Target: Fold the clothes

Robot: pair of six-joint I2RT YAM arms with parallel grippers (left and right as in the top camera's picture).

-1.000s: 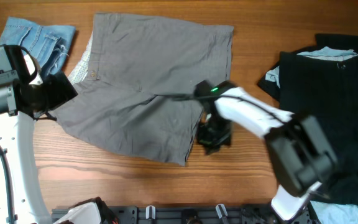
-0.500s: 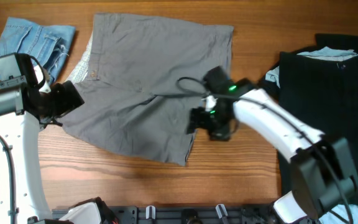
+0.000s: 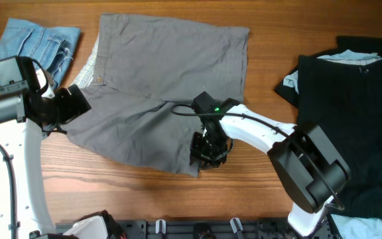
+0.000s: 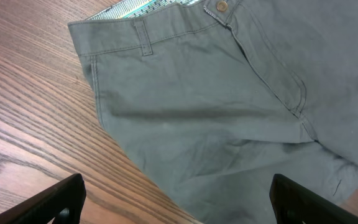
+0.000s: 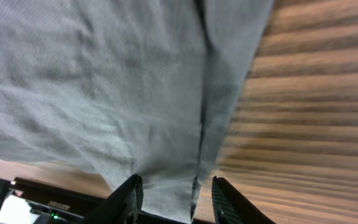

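**Right gripper at the hem of the grey shorts, left gripper wide open by the waistband**

The grey shorts (image 3: pixel 164 79) lie spread flat on the wooden table (image 3: pixel 111 192), between the two grippers. The right gripper (image 3: pixel 207 149) is down at the hem of one leg. In its wrist camera the right gripper (image 5: pixel 178 193) has its two fingers (image 5: pixel 129 196) partly apart. They straddle the edge of the grey cloth (image 5: pixel 104 81), which runs up and away from the fingertips. A strip of bare wood shows between the cloth's edge and one finger, so the jaws are not pinched on the fabric.

The left gripper (image 3: pixel 75 106) hangs at the other side of the shorts, just off the waistband corner. Its wrist camera shows the left gripper (image 4: pixel 176 186) with fingers (image 4: pixel 61 199) spread wide and nothing held between them. The waistband (image 4: pixel 142 25) and its button (image 4: pixel 221 5) lie ahead of the fingertips, and the shorts' front (image 4: pixel 197 93) fills the space beyond.

Behind the left gripper, near the table's far corner, sits a bundle of light-blue denim shorts (image 3: pixel 35 40). Well off to the outer side of the right gripper, black garments (image 3: pixel 357 113) lie in a heap.
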